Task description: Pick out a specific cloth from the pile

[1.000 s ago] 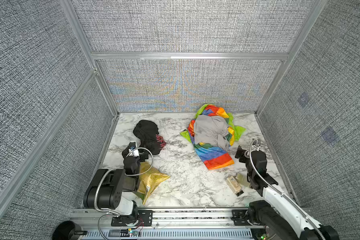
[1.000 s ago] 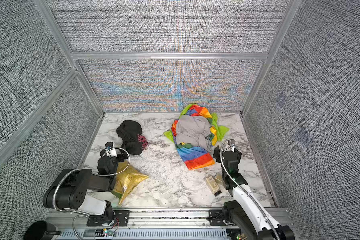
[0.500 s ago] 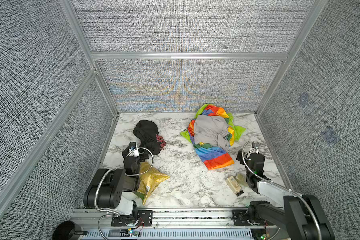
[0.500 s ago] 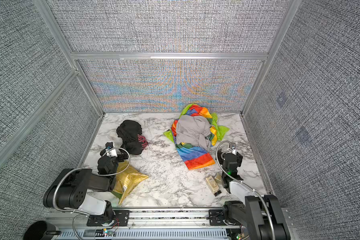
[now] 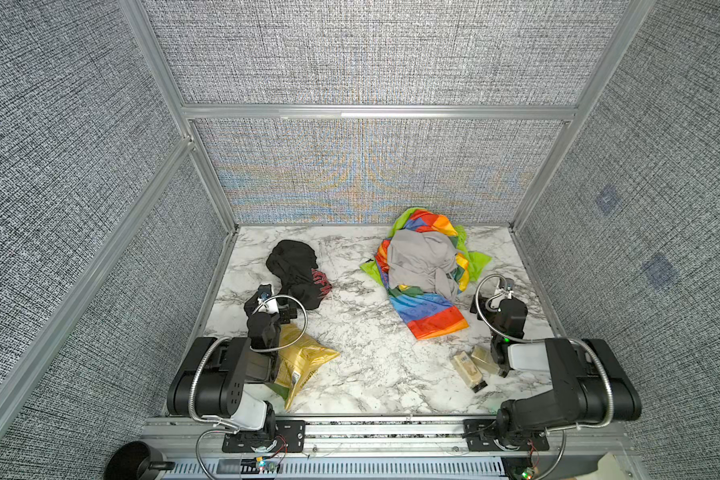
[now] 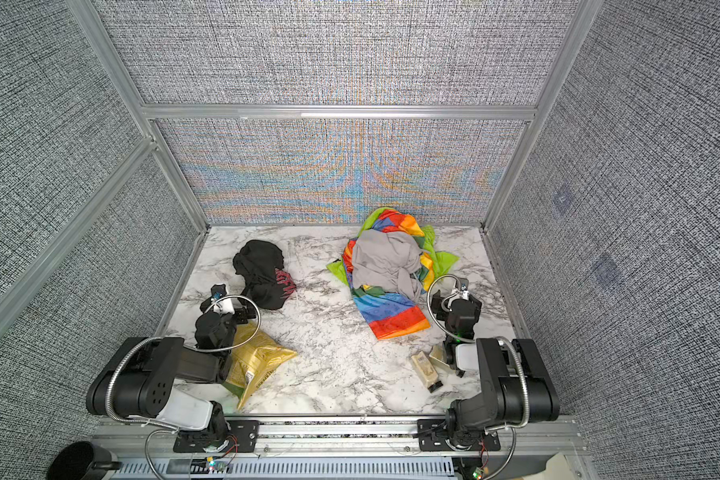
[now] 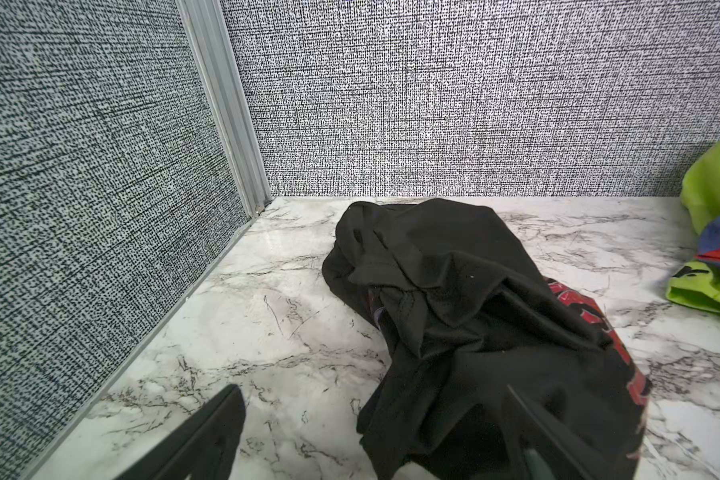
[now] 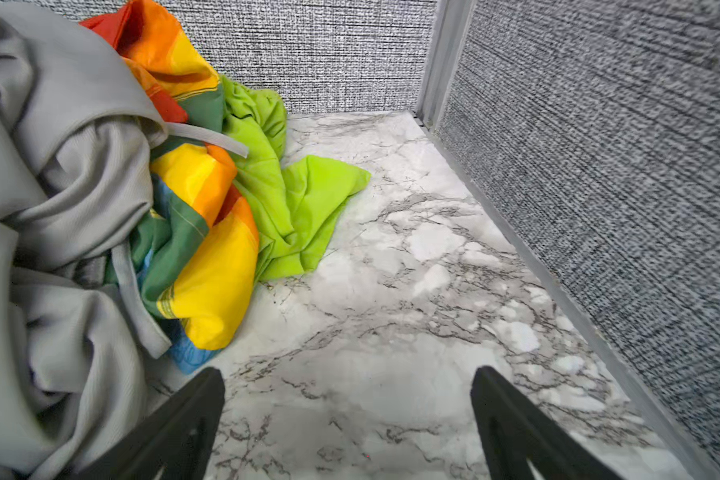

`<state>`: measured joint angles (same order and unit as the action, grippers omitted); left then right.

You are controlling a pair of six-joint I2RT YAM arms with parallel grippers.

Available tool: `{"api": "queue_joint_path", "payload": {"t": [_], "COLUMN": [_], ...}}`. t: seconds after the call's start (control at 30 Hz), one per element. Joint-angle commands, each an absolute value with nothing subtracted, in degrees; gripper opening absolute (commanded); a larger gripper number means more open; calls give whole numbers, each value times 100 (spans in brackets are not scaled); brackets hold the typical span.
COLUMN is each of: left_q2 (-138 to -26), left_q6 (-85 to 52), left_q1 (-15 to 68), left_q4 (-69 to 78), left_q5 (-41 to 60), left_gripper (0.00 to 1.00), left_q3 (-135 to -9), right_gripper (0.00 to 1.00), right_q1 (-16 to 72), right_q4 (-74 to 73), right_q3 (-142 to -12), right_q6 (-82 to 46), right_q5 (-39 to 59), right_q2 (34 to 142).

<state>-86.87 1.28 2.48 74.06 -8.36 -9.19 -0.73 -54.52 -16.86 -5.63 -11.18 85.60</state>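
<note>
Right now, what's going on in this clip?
On the marble table, the black cloth with red print lies by itself on the left, apart from the pile of grey, rainbow and lime fabrics on the right. The left claw is open right at the cloth's near edge, not gripping it. The right claw is open over bare table beside the pile, holding nothing.
</note>
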Motion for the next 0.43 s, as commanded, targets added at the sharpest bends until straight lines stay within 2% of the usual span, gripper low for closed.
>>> {"api": "queue_joint_path", "payload": {"t": [0.0,0.4], "left_q2": [-8684,-8681], "left_q6": [105,105], "left_q1": [242,246], "left_q4": [7622,7621], "left_q5": [-824,-820], "left_gripper": [99,99], "left_q3": [-930,-927], "right_gripper": [98,99], "right_q1": [-97,-71], "right_q4": [-5648,-5553], "right_q3": [-1859,-1906], "right_q6": [-301,-216], "right_q5": [-321,-228], "right_q2": [8666,8666]}}
